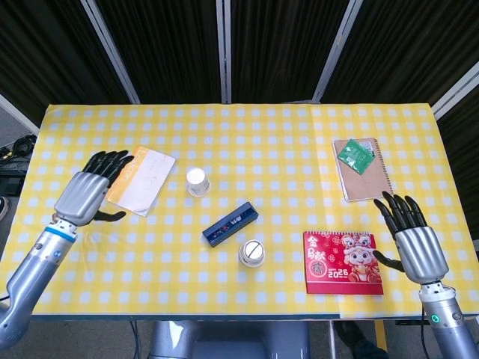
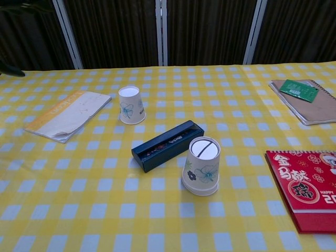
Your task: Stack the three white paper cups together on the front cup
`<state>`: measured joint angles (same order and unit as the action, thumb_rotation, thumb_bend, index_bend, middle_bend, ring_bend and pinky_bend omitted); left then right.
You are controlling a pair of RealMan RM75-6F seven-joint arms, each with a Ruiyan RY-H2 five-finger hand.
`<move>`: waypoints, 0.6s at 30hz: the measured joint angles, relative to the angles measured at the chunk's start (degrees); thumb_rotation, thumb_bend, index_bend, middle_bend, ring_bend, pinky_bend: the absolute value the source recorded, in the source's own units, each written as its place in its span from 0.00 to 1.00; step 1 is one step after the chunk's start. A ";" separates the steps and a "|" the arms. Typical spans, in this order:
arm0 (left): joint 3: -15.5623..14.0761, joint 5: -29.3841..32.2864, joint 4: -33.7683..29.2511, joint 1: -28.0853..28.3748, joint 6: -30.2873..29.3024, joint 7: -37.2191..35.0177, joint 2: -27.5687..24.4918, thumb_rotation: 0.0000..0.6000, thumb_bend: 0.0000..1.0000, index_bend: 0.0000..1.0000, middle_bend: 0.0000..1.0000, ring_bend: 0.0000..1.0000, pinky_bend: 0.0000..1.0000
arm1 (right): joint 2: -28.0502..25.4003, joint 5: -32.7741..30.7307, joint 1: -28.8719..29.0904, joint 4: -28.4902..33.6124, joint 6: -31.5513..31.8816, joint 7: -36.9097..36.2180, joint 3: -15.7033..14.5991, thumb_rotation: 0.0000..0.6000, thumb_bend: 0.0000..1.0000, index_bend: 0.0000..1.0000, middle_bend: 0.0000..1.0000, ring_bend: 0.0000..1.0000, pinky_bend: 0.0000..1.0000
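Two upside-down white paper cups with blue flower prints stand on the yellow checked table. The front cup is near the table's front middle; whether more cups are nested in it I cannot tell. The back cup stands farther back and to the left. My left hand hovers open at the left, over the edge of a white-and-orange booklet, well left of the back cup. Open too, my right hand is at the front right corner, far from both cups.
A dark blue box lies between the two cups. A white-and-orange booklet lies at the left. A red calendar sits front right, and a brown notebook with a green packet at the back right.
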<state>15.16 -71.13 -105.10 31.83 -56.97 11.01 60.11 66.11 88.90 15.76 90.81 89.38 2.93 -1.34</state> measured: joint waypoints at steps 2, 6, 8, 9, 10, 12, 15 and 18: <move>1.27 2.33 2.27 3.36 2.73 1.22 2.16 1.00 0.09 0.00 0.00 0.00 0.00 | -0.20 -0.11 -0.09 -0.29 -0.35 -0.87 0.40 1.00 0.00 0.00 0.00 0.00 0.00; 2.52 6.37 8.56 9.49 8.06 3.47 7.56 1.00 0.14 0.02 0.03 0.01 0.05 | -0.45 0.55 -0.17 -0.49 -0.78 -1.76 0.73 1.00 0.00 0.00 0.00 0.00 0.00; 2.90 9.31 12.04 12.88 11.12 4.81 10.71 1.00 0.16 0.06 0.08 0.04 0.09 | -0.48 0.71 -0.26 -0.61 -0.95 -1.90 0.90 1.00 0.00 0.00 0.00 0.00 0.00; 3.02 10.61 13.37 14.27 12.29 5.44 12.03 1.00 0.17 0.08 0.09 0.05 0.11 | -0.50 0.69 -0.31 -0.61 -1.04 -2.00 0.95 1.00 0.00 0.00 0.00 0.00 0.00; 3.09 12.35 15.07 16.07 13.66 6.45 13.76 1.00 0.18 0.09 0.10 0.06 0.12 | -0.51 0.66 -0.35 -0.63 -1.17 -2.08 1.02 1.00 0.00 0.00 0.00 0.00 0.00; 3.05 15.01 17.68 18.50 15.18 8.25 16.18 1.00 0.19 0.11 0.13 0.08 0.14 | -0.57 0.52 -0.45 -0.75 -1.50 -2.17 1.21 1.00 0.00 0.00 0.00 0.00 0.00; 2.68 19.54 22.07 22.18 16.89 11.28 20.09 1.00 0.19 0.13 0.15 0.10 0.15 | -0.74 0.42 -0.51 -0.82 -2.12 -2.40 1.26 1.00 0.00 0.00 0.00 0.00 0.00; 1.89 23.27 26.25 25.37 18.01 13.97 23.87 1.00 0.22 0.14 0.16 0.11 0.16 | -1.19 0.30 -0.55 -0.81 -2.94 -3.01 1.39 1.00 0.00 0.00 0.00 0.00 0.00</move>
<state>17.05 -47.85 -78.86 57.20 -38.96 24.98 83.99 64.92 89.20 15.21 90.00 86.44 -0.09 0.06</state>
